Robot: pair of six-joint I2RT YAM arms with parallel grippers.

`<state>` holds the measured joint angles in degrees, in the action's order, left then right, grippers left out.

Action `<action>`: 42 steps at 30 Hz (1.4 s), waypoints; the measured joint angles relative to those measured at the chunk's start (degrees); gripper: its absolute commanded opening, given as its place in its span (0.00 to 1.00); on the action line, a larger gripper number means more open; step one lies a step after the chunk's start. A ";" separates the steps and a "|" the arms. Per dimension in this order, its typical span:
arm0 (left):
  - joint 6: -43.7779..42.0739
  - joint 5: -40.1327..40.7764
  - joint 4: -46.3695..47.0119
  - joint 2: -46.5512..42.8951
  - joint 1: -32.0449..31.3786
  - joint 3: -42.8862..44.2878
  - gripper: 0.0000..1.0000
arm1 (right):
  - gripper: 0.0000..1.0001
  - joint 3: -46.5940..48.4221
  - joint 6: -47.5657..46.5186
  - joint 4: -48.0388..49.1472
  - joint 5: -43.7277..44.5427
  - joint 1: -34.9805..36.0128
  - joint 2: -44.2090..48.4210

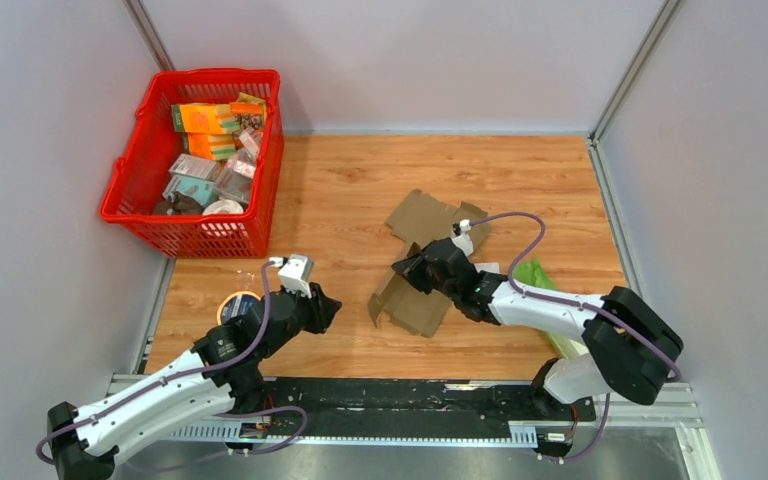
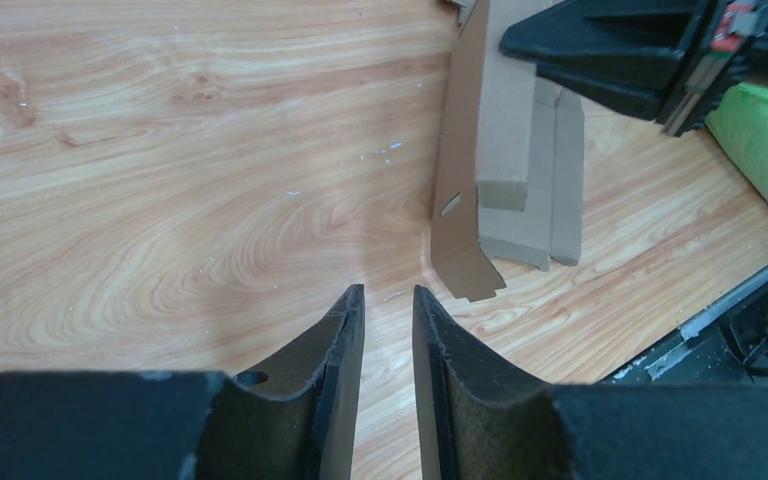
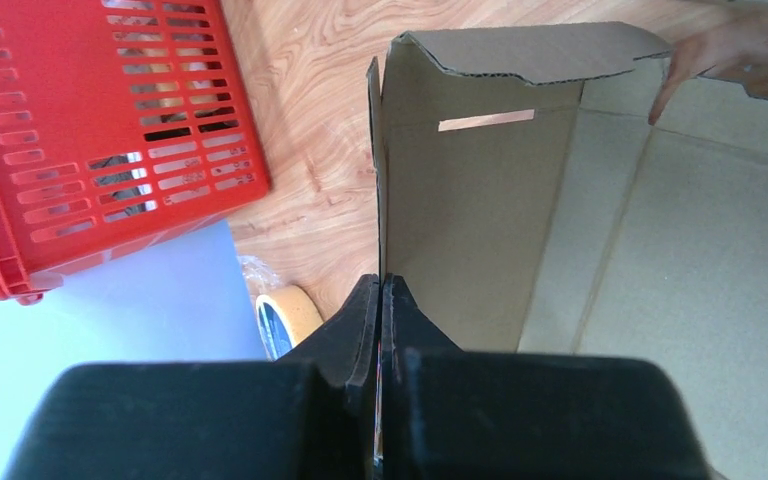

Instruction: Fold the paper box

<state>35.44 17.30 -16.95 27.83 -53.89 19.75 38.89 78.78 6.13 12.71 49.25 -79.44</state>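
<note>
The paper box [image 1: 428, 222] is a flat brown cardboard blank lying mid-table, with one side panel raised. My right gripper [image 1: 407, 268] is shut on the thin edge of that raised panel [image 3: 460, 220], and the panel stands upright straight out from the fingertips [image 3: 381, 282]. My left gripper [image 1: 332, 308] sits low over bare wood to the left of the box. Its fingers [image 2: 388, 292] are open by a narrow gap with nothing between them. The box's nearest corner flap [image 2: 470, 270] lies just ahead and to the right of them. The right gripper [image 2: 520, 45] shows at the top right of the left wrist view.
A red basket [image 1: 200, 232] full of small packages stands at the back left. A tape roll [image 1: 238, 303] lies beside my left arm. A green bag [image 1: 540, 275] lies under the right arm. A black rail [image 1: 390, 395] runs along the table's near edge, and grey walls enclose the other sides.
</note>
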 measured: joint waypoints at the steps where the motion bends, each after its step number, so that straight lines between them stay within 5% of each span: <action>1: -0.02 0.00 -0.13 -0.22 0.00 0.00 0.33 | 0.00 -0.46 0.00 1.05 -0.28 -0.07 -0.55; 18: -4.57 -5.27 6.51 10.67 0.00 -0.68 0.31 | 0.00 -15.52 -2.19 27.58 -6.62 -1.81 -2.05; 28: -6.34 -9.03 19.12 14.58 0.00 -5.27 0.43 | 0.00 -22.10 -2.56 49.88 -10.19 -3.96 -9.18; 42: -11.45 -9.75 37.09 30.62 -3.15 -8.00 0.46 | 0.00 -22.14 0.90 53.57 -10.16 -3.96 -9.77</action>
<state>23.99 7.55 20.14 58.46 -57.04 11.75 16.75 79.68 59.70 2.55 45.30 -89.21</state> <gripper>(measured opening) 0.459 0.008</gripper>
